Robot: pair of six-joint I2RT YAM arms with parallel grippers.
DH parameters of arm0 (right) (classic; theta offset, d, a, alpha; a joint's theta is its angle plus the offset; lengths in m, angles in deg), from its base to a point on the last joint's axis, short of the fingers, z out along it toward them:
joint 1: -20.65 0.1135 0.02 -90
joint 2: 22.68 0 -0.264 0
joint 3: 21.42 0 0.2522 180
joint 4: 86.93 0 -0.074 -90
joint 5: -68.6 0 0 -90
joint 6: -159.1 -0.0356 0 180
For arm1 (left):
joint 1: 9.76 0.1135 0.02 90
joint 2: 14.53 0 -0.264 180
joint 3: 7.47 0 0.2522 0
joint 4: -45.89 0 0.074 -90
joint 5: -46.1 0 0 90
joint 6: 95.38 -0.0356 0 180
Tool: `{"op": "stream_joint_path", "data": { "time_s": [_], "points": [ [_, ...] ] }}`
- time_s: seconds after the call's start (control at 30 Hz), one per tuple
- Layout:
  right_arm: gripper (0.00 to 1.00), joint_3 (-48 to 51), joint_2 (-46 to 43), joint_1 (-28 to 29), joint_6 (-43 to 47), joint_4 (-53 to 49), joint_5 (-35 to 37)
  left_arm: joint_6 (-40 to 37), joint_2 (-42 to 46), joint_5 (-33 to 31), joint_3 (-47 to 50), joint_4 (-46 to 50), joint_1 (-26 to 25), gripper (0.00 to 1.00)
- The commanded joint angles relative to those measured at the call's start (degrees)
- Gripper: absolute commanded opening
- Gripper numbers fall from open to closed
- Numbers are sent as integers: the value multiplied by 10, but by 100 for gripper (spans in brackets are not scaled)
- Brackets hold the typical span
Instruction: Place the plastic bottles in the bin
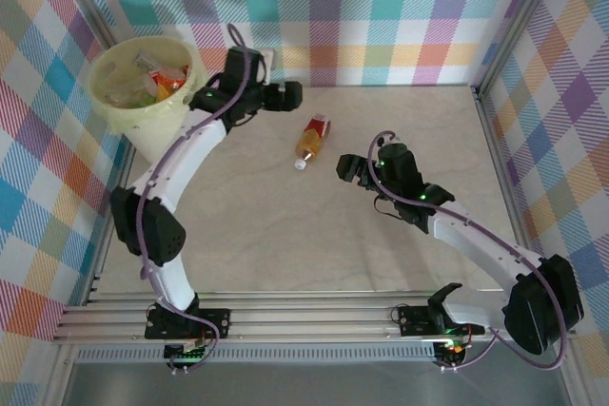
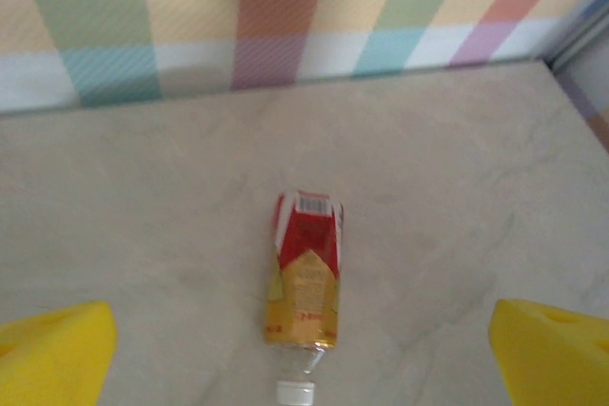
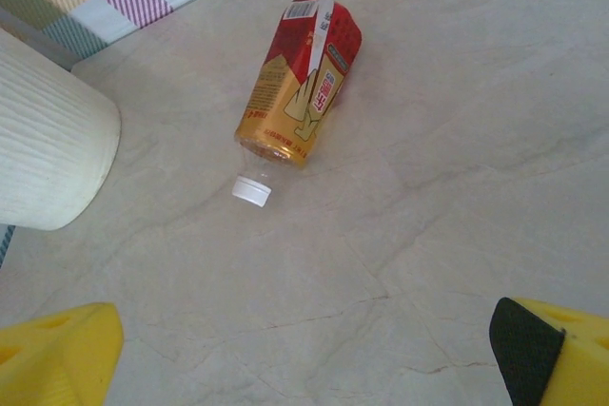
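Note:
One plastic bottle (image 1: 312, 138) with a red and orange label and a white cap lies on its side mid-table, also in the left wrist view (image 2: 304, 273) and the right wrist view (image 3: 298, 83). The cream-yellow bin (image 1: 147, 92) stands at the back left with several bottles (image 1: 152, 78) inside; its wall (image 3: 48, 140) shows in the right wrist view. My left gripper (image 1: 290, 94) hovers open just behind the lying bottle, yellow fingertips (image 2: 52, 354) wide apart. My right gripper (image 1: 350, 168) is open to the bottle's right, empty, its pads (image 3: 57, 358) spread.
Plaid walls (image 1: 381, 7) enclose the marble-pattern table (image 1: 285, 235) at the back and sides. A metal frame post (image 1: 495, 121) runs along the right edge, and rails (image 1: 304, 316) cross the near edge by the arm bases.

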Motion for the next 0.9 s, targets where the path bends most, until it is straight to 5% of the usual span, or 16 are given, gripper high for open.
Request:
{"op": "stream_joint_path", "data": {
  "time_s": [0.0,0.63,0.87],
  "points": [
    [100,1,-15,-4,-1,-16,16,34,-63,-16,-14,13,-19,100],
    [100,4,-44,-4,9,-52,32,49,-366,-24,-235,90,-38,100],
    [100,5,-56,-4,6,-65,37,30,-442,-107,-312,112,-55,96]
  ]
}}
